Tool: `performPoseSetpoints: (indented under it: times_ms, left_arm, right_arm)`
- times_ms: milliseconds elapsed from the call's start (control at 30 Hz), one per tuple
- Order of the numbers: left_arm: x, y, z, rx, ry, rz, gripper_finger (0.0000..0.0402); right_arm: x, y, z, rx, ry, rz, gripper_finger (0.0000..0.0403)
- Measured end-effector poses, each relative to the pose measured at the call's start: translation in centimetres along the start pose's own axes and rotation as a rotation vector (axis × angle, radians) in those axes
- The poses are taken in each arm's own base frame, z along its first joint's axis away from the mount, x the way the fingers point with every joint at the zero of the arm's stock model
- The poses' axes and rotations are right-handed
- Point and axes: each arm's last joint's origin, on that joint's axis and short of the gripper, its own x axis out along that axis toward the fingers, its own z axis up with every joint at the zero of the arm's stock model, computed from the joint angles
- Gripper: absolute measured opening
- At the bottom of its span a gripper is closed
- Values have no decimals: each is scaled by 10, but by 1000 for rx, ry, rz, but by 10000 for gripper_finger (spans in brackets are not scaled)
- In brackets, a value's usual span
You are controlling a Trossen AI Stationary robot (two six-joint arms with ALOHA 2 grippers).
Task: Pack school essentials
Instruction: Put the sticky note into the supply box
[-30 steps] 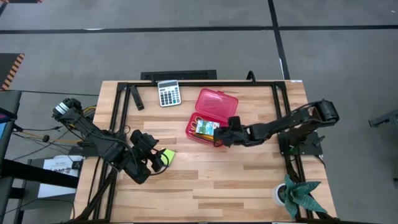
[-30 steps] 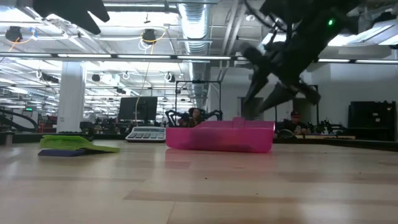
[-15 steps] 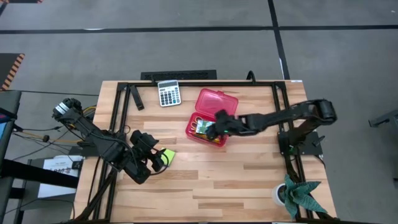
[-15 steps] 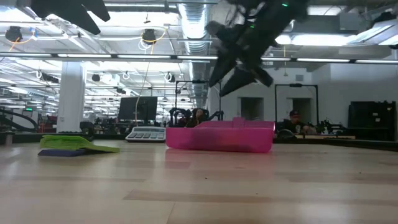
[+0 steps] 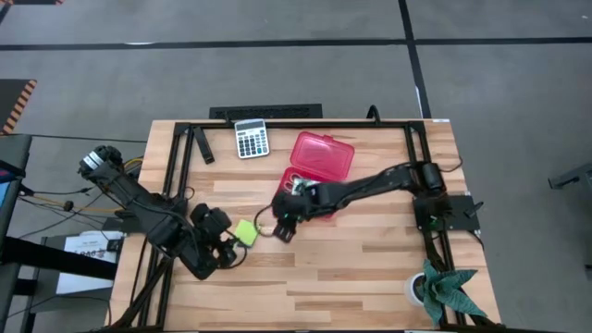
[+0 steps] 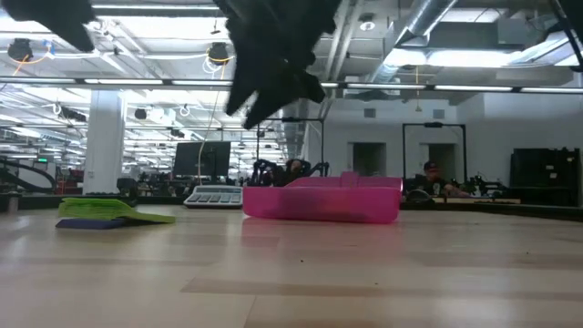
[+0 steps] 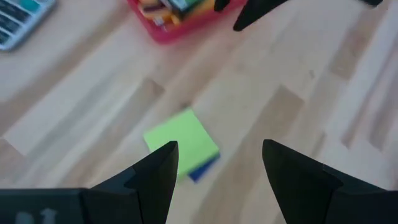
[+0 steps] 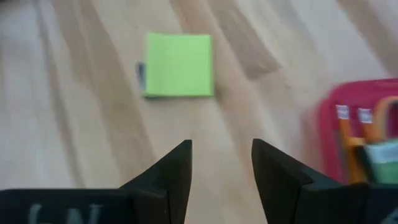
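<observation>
A lime-green sticky-note pad (image 5: 245, 231) (image 8: 179, 65) (image 7: 181, 144) lies flat on the wooden table between my two grippers. My left gripper (image 5: 226, 244) (image 7: 217, 168) hovers open just to the pad's left, above it. My right gripper (image 5: 280, 225) (image 8: 221, 155) is open with nothing between its fingers, slanting down just to the right of the pad and well above the table (image 6: 273, 68). The red case (image 5: 319, 159) stands open behind it; its tray (image 8: 360, 134) holds orange pencils (image 8: 367, 124) and a green-blue carton (image 8: 382, 155).
A grey-white calculator (image 5: 251, 139) lies at the far edge, left of the case. A small potted plant (image 5: 444, 291) stands at the near right corner. A black frame (image 5: 185, 125) runs round the table. Bare wood lies along the near side.
My right gripper has swung from above the red case's tray toward the table's left, rising and rolling, and now hangs close beside the sticky-note pad. My left gripper has turned a little, baring more of the pad in the high view. The pad has not moved.
</observation>
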Motion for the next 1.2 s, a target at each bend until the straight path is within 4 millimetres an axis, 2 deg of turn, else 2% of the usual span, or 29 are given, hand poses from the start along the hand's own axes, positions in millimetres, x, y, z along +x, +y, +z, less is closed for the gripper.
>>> performPoseSetpoints:
  times_ms: [100, 200, 267, 367, 500, 600, 767, 967, 1100, 1200]
  left_arm:
    - [-7, -3, -11, 7, 20, -30, 228]
    - [-12, -4, -22, -16, -29, -44, 228]
    - [-9, 0, -33, -39, -73, -26, 228]
    - [6, 9, -49, -91, -109, 12, 228]
    - [38, 24, -64, -191, -62, 63, 228]
    - [59, 35, -76, -282, -5, 83, 228]
    - [84, 50, -93, -577, 120, 70, 228]
    - [99, 56, -102, -782, 72, -120, 229]
    - [106, 65, -109, -834, 103, -86, 228]
    - [109, 67, -110, -896, 59, -101, 228]
  right_arm:
    - [2, 21, -2, 14, -13, 24, 171]
    - [3, 36, -14, 57, -8, 17, 172]
    - [6, 43, -24, 76, 11, -15, 173]
    - [2, 54, -38, 83, 37, -37, 171]
    - [-6, 69, -53, 85, 51, -47, 169]
    - [-9, 75, -63, 96, 77, -58, 171]
    - [-6, 79, -71, 132, 92, -77, 175]
    - [-7, 80, -71, 142, 84, -79, 180]
    - [-8, 81, -72, 138, 84, -76, 182]
    - [-9, 83, -74, 132, 81, -72, 181]
